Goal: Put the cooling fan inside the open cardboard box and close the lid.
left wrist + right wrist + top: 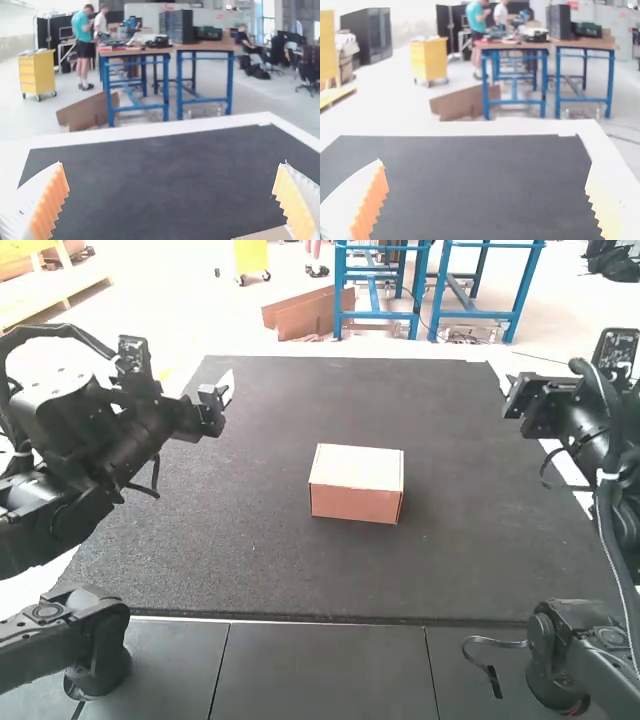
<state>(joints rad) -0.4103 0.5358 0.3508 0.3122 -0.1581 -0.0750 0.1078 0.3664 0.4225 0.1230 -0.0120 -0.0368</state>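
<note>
The box (356, 483) sits lid-up at the middle of the mat (250, 540), well apart from both arms. The left gripper (170, 210) and right gripper (485, 210) gape wide, empty. The cardboard is probably light and dents easily; the lid's front edge looks the best hold.

Tan, unpatterned cardboard box (356, 483) on black speckled mat (250, 540); table (150, 131) edge white. Left gripper (170, 167): white ribbed fingers (25, 200) w/ orange sawtooth pads (50, 205). Right gripper (485, 166): same white fingers (342, 200), one pad orange, other paler yellow-orange. Left arm (90, 430) & right arm (580, 420) black; front panels (320, 670) dk grey.
</note>
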